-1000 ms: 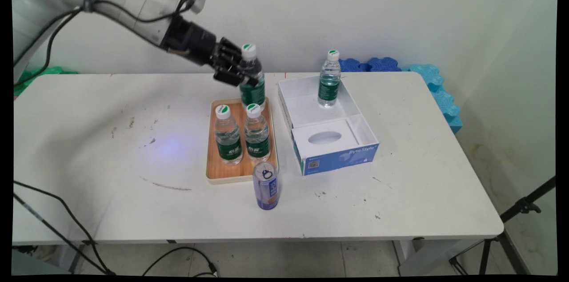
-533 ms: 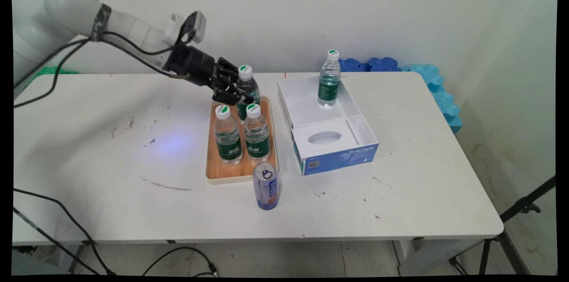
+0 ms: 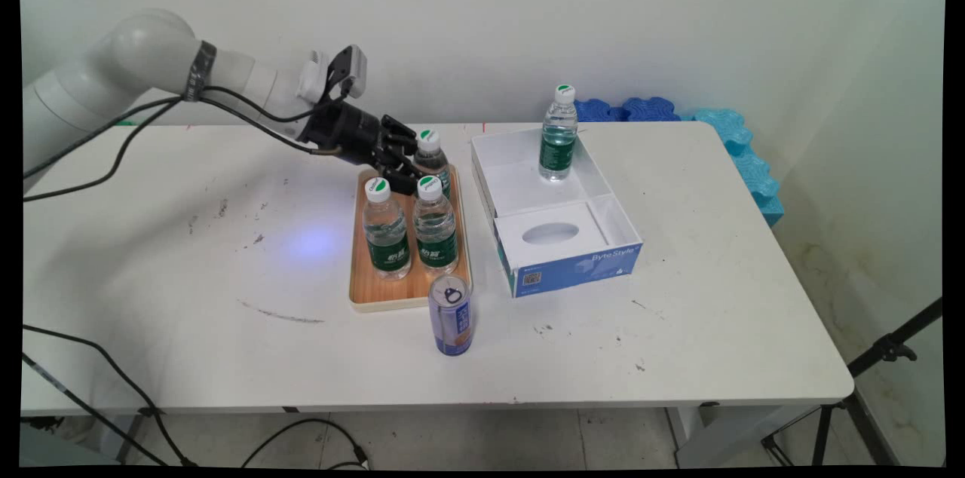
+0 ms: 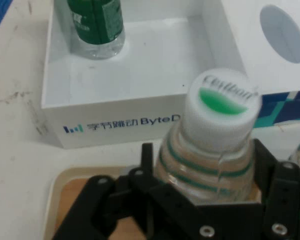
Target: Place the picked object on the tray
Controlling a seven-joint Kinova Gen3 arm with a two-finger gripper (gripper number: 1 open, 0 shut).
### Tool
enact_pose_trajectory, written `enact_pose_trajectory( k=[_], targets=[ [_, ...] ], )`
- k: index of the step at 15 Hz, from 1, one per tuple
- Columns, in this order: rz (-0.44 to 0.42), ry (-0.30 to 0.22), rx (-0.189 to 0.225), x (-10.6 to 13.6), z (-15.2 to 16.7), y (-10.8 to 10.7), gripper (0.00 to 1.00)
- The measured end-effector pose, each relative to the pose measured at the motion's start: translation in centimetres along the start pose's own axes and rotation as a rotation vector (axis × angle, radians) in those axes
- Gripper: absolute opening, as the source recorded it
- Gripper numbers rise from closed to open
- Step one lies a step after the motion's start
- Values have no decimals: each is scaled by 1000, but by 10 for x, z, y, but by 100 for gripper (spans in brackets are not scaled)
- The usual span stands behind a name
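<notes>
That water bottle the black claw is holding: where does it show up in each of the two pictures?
Main view: held bottle at the wooden tray's far end, inside the gripper.
Hand view: bottle bottom centre, cap towards the camera.
Shared landmark: white-and-blue box.

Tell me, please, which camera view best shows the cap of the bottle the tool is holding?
The hand view: the cap is large and near the centre, its green mark and lettering plain above the tool. The main view shows that cap only small, behind two other bottles' caps.
</notes>
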Motion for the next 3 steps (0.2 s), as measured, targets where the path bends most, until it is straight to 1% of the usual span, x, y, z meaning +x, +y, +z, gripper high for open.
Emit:
enact_pose_trajectory(
  k=[1,3],
  targets=[
    [-1,2,5,-1,2,0,100],
    [-7,6,14,-2,6,-1,100]
  ],
)
